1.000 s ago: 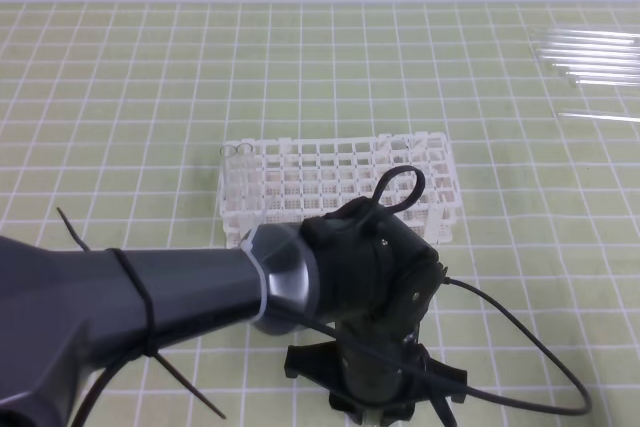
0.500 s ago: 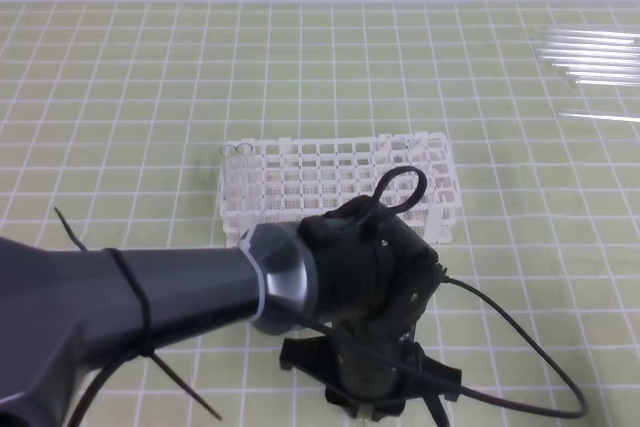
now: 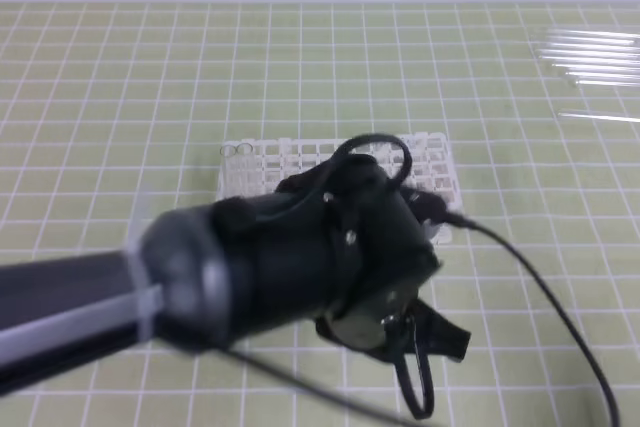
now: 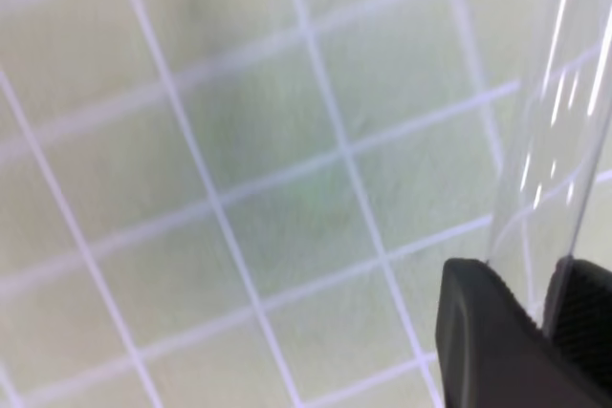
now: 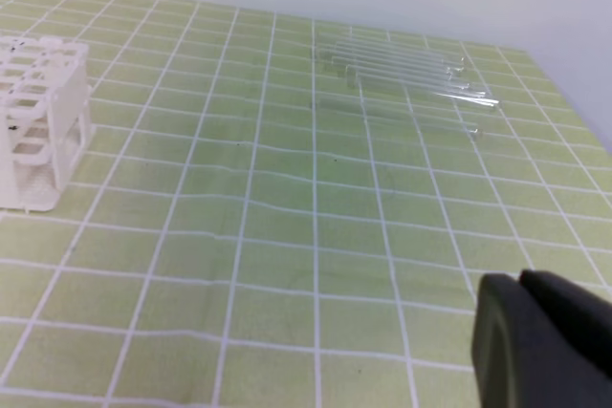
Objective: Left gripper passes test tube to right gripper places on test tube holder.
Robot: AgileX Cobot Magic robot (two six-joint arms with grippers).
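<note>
No readable text, labels or numbers anywhere.

The test tube (image 4: 545,160) is clear glass, smooth and glossy, with bright streaks along its wall. The left gripper's (image 4: 535,336) fingers (image 4: 483,332) look like matt black rubber or plastic, one pad finely ribbed. The desk (image 5: 287,226) wears a matt green cloth with a white grid. The rack (image 5: 38,131) is white plastic, dull in finish. Spare tubes (image 5: 402,69) gleam like glass.
</note>
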